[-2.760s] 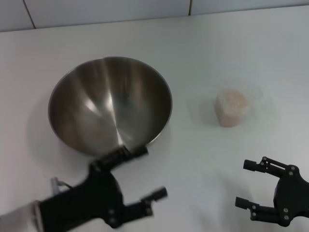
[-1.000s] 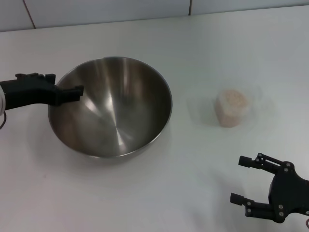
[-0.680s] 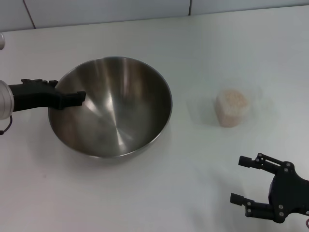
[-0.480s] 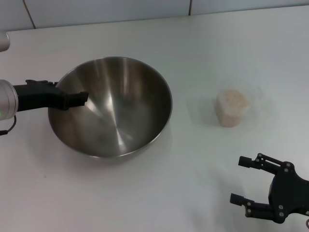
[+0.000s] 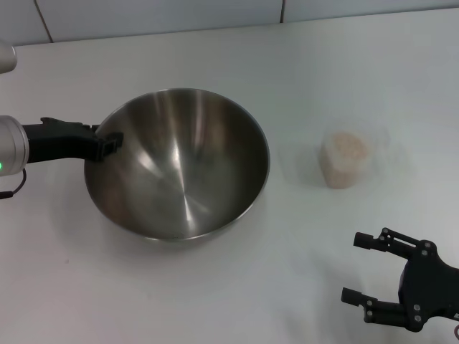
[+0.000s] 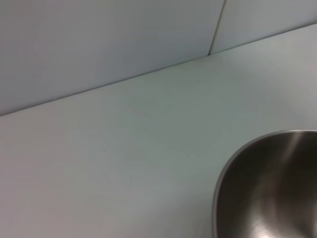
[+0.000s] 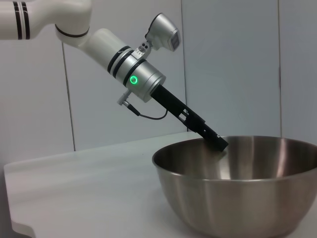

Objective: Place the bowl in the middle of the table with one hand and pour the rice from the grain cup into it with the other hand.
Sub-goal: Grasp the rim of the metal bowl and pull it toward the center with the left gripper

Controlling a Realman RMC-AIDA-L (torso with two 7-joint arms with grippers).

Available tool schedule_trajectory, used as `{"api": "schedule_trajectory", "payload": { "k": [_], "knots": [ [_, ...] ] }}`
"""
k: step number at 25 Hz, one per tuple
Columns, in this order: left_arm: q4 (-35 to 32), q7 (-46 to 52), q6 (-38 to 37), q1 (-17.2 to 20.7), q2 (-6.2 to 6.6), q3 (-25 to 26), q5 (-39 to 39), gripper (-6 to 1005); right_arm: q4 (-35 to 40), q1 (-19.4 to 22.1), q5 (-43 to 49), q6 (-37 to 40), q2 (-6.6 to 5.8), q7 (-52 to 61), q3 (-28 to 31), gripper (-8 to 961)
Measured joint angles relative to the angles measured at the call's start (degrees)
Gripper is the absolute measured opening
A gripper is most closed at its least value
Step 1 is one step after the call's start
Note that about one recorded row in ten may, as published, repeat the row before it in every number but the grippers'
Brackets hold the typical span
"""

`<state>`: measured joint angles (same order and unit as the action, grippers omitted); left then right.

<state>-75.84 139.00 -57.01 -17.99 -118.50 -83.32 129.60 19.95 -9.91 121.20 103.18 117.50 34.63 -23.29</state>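
Observation:
The steel bowl stands on the white table, left of centre. My left gripper reaches in from the left and is closing on the bowl's left rim. The right wrist view shows that gripper slanting down onto the rim of the bowl. Part of the bowl also fills a corner of the left wrist view. The grain cup, clear and full of pale rice, stands upright to the right of the bowl. My right gripper hangs open near the table's front right, well short of the cup.
A tiled wall runs along the table's far edge. In the right wrist view the table's rounded corner shows to the left of the bowl. Bare tabletop lies between the bowl and the cup and in front of the bowl.
The left gripper came round from the bowl's front to its left rim and began to close there. In the last half second the bowl slid a little to the right. The right arm stayed put.

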Motion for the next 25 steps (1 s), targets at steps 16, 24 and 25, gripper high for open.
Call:
{"api": "schedule_trajectory", "payload": {
  "k": [16,24,25],
  "knots": [
    [4.8,-0.2,-4.8,-5.3,0.1,4.2,-0.5,51,0.0,-0.4,0.0,-0.3,0.0,0.0,-0.4,810],
    [7.9,-4.2,-10.2,-11.1,0.21,10.7,-6.4,43,0.1,-0.7,0.1,-0.5,0.0,1.3,-0.5,811],
    [8.5,-4.4,-10.3,-11.9,0.19,11.2,-6.7,43,0.1,-0.7,0.1,-0.5,0.0,1.3,-0.5,811]
  ]
}}
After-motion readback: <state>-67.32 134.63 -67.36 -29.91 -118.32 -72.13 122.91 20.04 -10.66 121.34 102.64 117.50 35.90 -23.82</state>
